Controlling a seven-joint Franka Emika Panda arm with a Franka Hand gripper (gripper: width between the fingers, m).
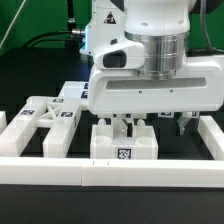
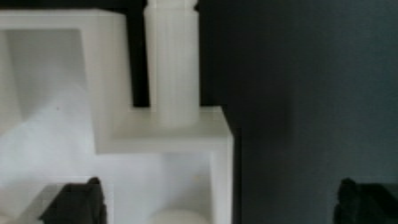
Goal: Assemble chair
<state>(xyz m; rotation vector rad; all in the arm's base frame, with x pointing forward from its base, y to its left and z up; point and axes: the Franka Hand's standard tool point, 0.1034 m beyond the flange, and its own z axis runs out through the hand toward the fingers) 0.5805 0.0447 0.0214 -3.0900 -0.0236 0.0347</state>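
Gripper [image 1: 150, 124] points straight down, jaws spread wide, holding nothing. Notched block [image 1: 125, 143], matte white blocky plastic with a square tag, sits below the jaws, nearer one fingertip [image 2: 71, 203].

Black tabletop [image 1: 25, 80]; bright green backdrop [image 1: 40, 15], cables [image 1: 42, 42] behind.

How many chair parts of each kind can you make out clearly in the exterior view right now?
X-braced frame: 1
notched block: 1
Total: 2
The smaller white pieces behind the frame are too hidden to sort or count.
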